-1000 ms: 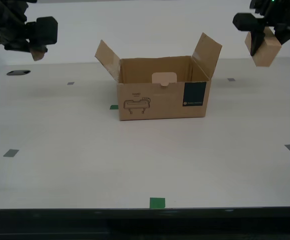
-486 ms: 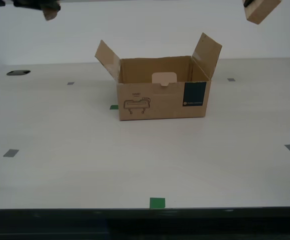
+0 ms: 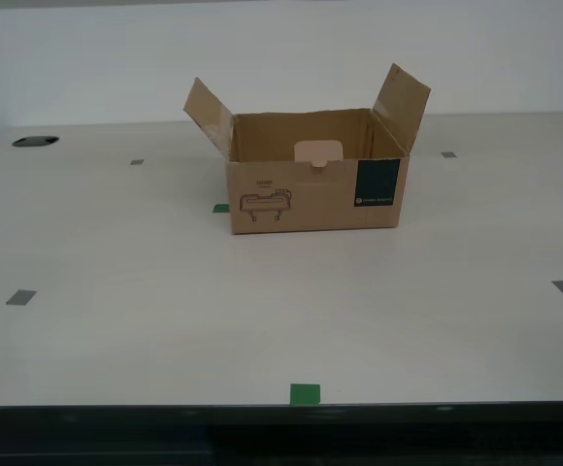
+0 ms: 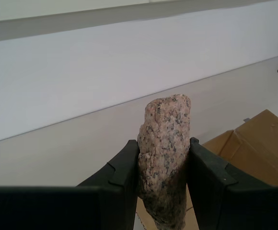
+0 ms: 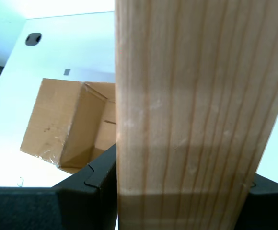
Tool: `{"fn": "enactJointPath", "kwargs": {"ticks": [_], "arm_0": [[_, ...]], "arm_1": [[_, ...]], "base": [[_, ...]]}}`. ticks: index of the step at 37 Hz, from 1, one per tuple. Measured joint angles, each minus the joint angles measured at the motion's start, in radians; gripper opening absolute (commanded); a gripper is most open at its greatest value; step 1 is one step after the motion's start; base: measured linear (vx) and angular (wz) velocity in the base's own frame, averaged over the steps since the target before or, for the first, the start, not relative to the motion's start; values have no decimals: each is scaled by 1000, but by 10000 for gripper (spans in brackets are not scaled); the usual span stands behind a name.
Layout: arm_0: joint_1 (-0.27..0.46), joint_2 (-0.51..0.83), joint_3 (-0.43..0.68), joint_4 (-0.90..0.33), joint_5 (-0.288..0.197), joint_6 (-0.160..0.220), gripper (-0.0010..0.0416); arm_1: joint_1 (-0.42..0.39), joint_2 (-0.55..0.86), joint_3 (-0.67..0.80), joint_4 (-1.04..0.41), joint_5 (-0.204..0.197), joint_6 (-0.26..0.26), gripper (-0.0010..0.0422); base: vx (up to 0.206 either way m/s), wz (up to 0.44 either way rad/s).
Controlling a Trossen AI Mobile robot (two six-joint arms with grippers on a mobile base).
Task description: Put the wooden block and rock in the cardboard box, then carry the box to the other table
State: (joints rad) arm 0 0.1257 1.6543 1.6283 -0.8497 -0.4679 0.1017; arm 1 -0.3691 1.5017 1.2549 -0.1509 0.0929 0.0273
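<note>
The cardboard box (image 3: 315,180) stands open on the off-white desk in the middle of the exterior view, flaps up, teal label facing the camera. Neither arm shows in that view. In the second wrist view my second gripper (image 4: 164,165) is shut on the speckled pink rock (image 4: 165,153), held high with a box flap (image 4: 261,143) below. The first wrist view is filled by the pale wooden block (image 5: 196,115), which my first gripper (image 5: 182,191) is shut on, with the box (image 5: 69,122) seen below it.
Grey tape marks (image 3: 21,297) and green ones (image 3: 305,393) dot the desk. Dark grommet holes (image 3: 35,142) sit near the back edge. A pale wall rises behind the desk. The other table is out of view.
Both arms rose out of the top of the exterior view, carrying the rock and the wooden block with them. The box has not moved.
</note>
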Motion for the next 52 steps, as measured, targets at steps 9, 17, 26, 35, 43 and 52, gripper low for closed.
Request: {"fn": "enactJointPath", "kwargs": {"ticks": [9,17,26,35,43,52], "arm_0": [[80,10,0,79,-6,0,0],[156,9,0,150,-6,0,0],[209,9,-31,245,-7,-7,0],[227,9,-134,360,-7,-21,0],[227,9,-220,463,-7,-27,0],[229,9,-273,587,-7,-29,0]], "arm_1": [[-37,0,0,11,0,9,-1],[-60,0,-6,32,0,10,-1],[-64,0,-65,132,56,10,-1],[-65,0,-136,230,75,10,-1],[-65,0,-180,299,95,9,-1],[-66,0,-179,333,96,9,-1]], "base": [[0,0],[0,0],[0,0],[0,0],[0,0],[0,0]]}}
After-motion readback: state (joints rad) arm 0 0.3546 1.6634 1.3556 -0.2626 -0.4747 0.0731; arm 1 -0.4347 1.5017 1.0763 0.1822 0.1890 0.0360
